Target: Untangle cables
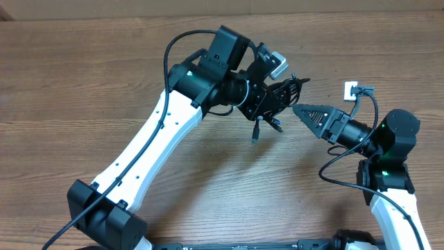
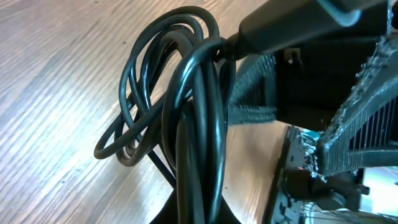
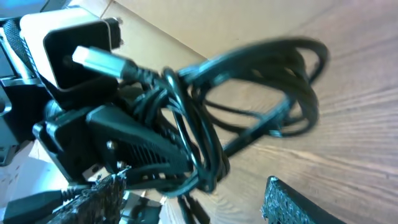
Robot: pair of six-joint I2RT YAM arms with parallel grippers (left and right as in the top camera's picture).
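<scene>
Cables [image 2: 199, 162] dangle loose plug ends just below the left end effector [image 1: 276, 96], which pinches the looped bunch clear of the worktop [image 1: 83, 76]. Beside it my right end effector [image 1: 300, 110] stands spread, empty; on it sits its white wrist camera. Grabbing several strands together could, I judge, tighten the knot.

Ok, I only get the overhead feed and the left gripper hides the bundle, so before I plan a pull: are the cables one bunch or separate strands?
Observer: One bunch. The left wrist view shows the cables as several loops stacked together, with the left gripper shut on them.
Operator: Is the right gripper gripping them too?
Observer: No. In its wrist view the right gripper is open, its fingers wide apart, and the loops hang ahead of it.
</scene>
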